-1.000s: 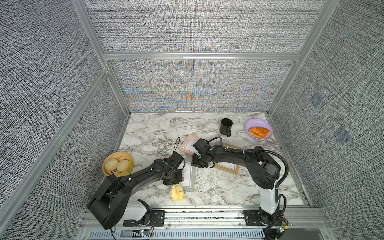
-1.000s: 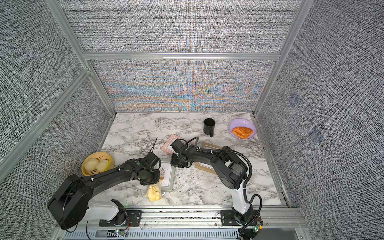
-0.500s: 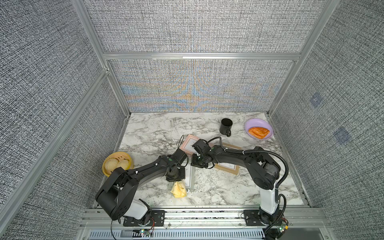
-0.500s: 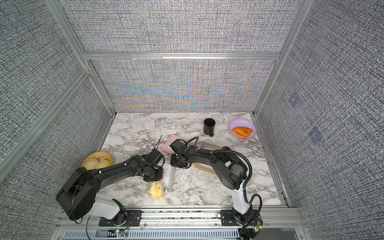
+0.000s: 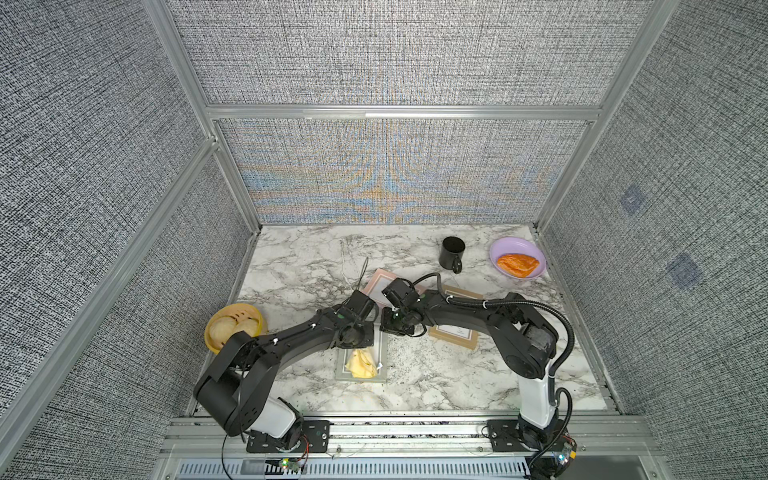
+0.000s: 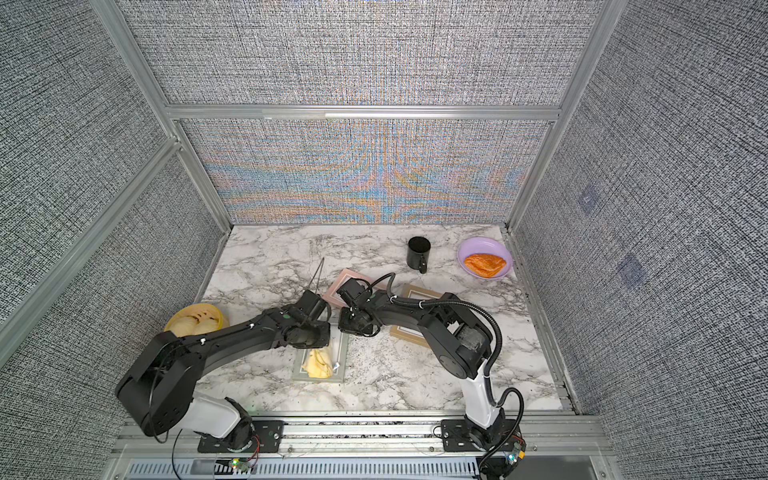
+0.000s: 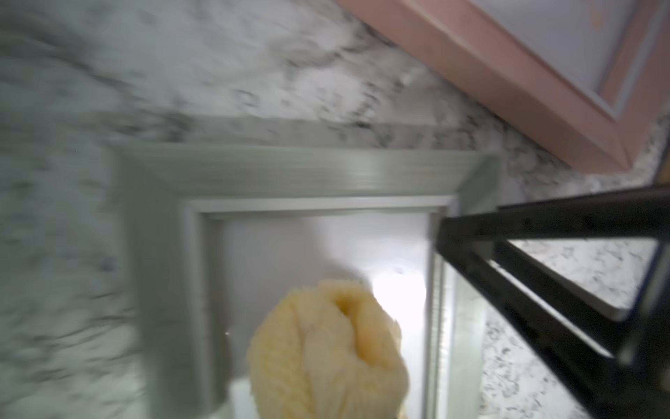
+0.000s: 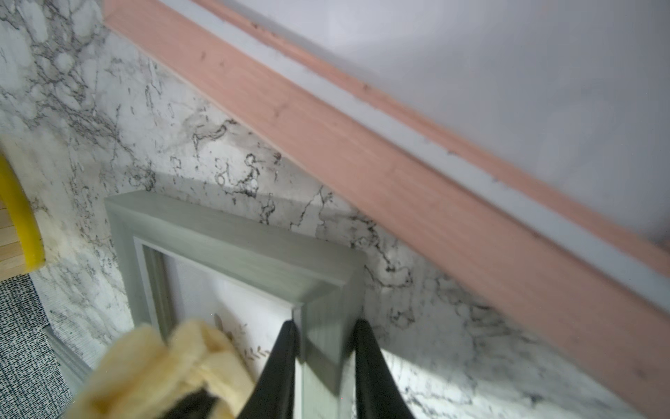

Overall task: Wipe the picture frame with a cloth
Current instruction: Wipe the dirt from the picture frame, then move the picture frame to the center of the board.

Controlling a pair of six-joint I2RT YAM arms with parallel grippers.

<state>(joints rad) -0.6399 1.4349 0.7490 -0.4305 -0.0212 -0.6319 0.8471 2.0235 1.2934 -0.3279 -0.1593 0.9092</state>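
1. The left pincer (image 5: pixel 358 343) is clenched on the cloth (image 7: pixel 326 357). The cloth sits bunched right under it on the glass of the grey frame (image 7: pixel 290 174), inside the rails.
2. The right pincer (image 8: pixel 324 348) grasps that frame's corner rail, with one finger inside and one outside.
3. The cloth is a tight wad, so little fabric seems to meet the glass. A stroke could leave patches unwiped. If the wad rolls aside, the left pincer's hard tips could scrape the glass.
4. The two pincers sit just beside each other. A stroke toward the right pincer could knock its fingers and loosen its hold.
5. The frame is held at one corner only. Sideways drag from the cloth could swing it about the right pincer, into the pink frame (image 8: pixel 362 152) just beyond.
6. Only the right wrist view shows the fingers straddling the rail; in both top views the wrists hide that contact.
7. The left wrist view, though blurred, shows the wad on the glass and glare beside it.
8. Only the top views show the cloth's tag (image 5: pixel 380 365) and the cloth trailing away from both pincers.
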